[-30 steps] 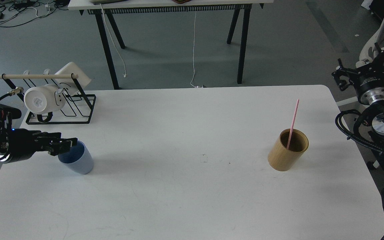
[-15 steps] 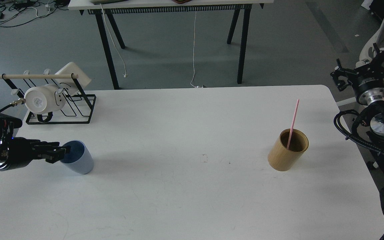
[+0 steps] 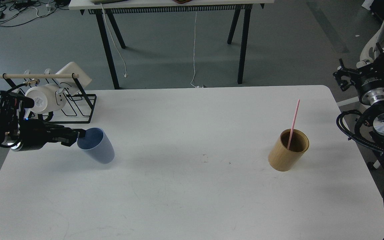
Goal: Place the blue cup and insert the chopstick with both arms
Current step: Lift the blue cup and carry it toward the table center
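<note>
The blue cup (image 3: pixel 98 148) is tilted, its mouth facing left, at the left of the white table (image 3: pixel 192 200). My left gripper (image 3: pixel 76 136) comes in from the left and is shut on the cup's rim, holding it just above the table. The pink chopstick (image 3: pixel 293 121) stands leaning in the tan wooden holder (image 3: pixel 287 154) at the right of the table. My right gripper (image 3: pixel 366 68) is off the table's right edge, raised, with its claws spread apart and empty.
A black wire rack (image 3: pixel 67 106) with a wooden bar and white mugs (image 3: pixel 43 98) stands at the table's back left, close behind my left arm. A second table's black legs (image 3: pixel 243 43) stand on the floor beyond.
My left gripper closed on the blue cup's rim and carried it right and farther back, tilting it. The right arm, holder and chopstick stayed almost still.
</note>
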